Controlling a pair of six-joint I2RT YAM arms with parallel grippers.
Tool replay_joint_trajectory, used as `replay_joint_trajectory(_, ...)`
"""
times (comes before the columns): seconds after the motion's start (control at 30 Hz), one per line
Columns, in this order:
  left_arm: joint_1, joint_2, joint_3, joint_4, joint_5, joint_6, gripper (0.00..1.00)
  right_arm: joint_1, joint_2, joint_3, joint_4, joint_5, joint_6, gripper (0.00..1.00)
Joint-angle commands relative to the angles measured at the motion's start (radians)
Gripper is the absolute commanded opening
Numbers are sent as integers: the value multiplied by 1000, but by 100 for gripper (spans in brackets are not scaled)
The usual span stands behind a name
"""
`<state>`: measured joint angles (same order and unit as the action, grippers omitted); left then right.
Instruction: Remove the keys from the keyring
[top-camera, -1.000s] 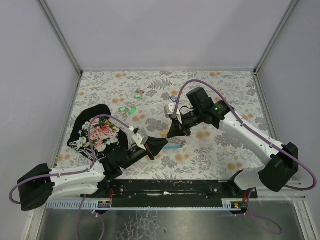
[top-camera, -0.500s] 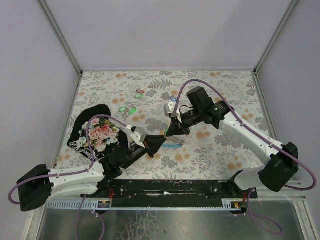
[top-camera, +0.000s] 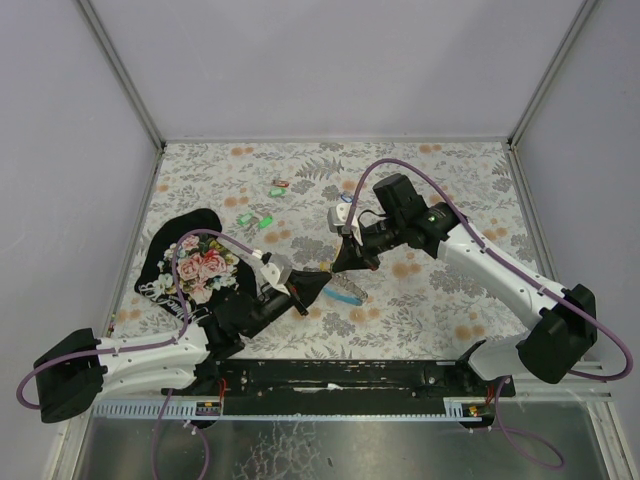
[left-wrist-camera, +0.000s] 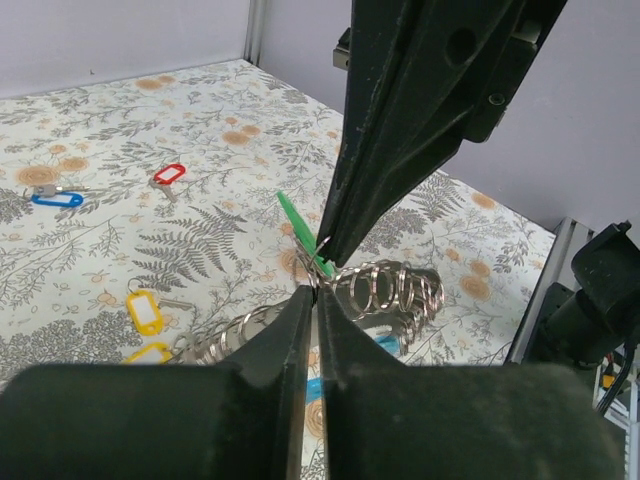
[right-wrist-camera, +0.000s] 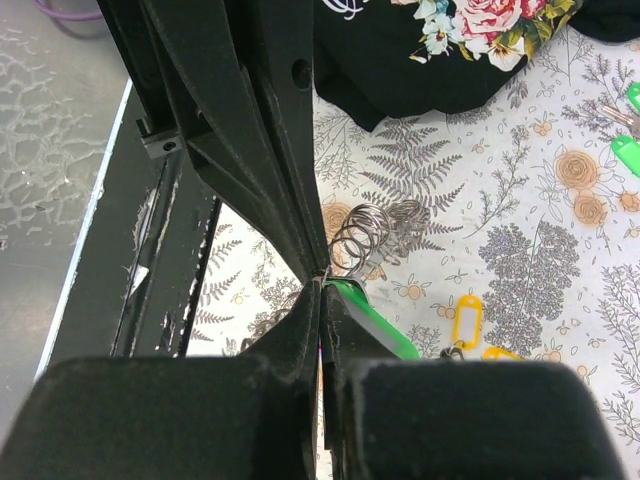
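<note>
Prying the green key tag (left-wrist-camera: 298, 222) off the keyring (left-wrist-camera: 385, 290): not free yet

From my station I can see no tray, box or bowl on the floral table (top-camera: 450, 170), so nothing is contained and every loose piece lies straight on its surface. The black floral cloth (top-camera: 190, 260) sits at the near left, apart from the work. Both arms meet at the table's middle. The left gripper (top-camera: 322, 285) looks pinched almost closed on the keyring's grey wire coil. The right gripper (top-camera: 337, 268) is clenched tight at the metal end of the green key tag, tip to tip with the left. The keyring hangs above mid-table, just right of the left tips, with one end drawn up to them and its blue section on the near side. I judge the tag is not off yet, since its small metal piece sits right at the coil. A red tag (left-wrist-camera: 170, 173), a blue tag (left-wrist-camera: 55, 198) and a yellow tag (left-wrist-camera: 145, 312) lie loose, well apart from the coil, so that part looks done
</note>
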<state>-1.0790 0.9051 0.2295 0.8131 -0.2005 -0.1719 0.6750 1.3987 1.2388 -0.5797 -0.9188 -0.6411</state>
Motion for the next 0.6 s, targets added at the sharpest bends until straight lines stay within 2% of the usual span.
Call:
replay_joint_trajectory(0.0,6,-15,17,24,-28,8,0,9,-27,-2,13,-18,19,0)
replay_joint_trajectory(0.2,6,-19,52,-46,-13,25,0,15,-30,2,-6,15,-5,0)
replay_joint_trajectory(0.57,7,-20,214,-358,0,94,0,113,-31,35,-92,129,-106,0)
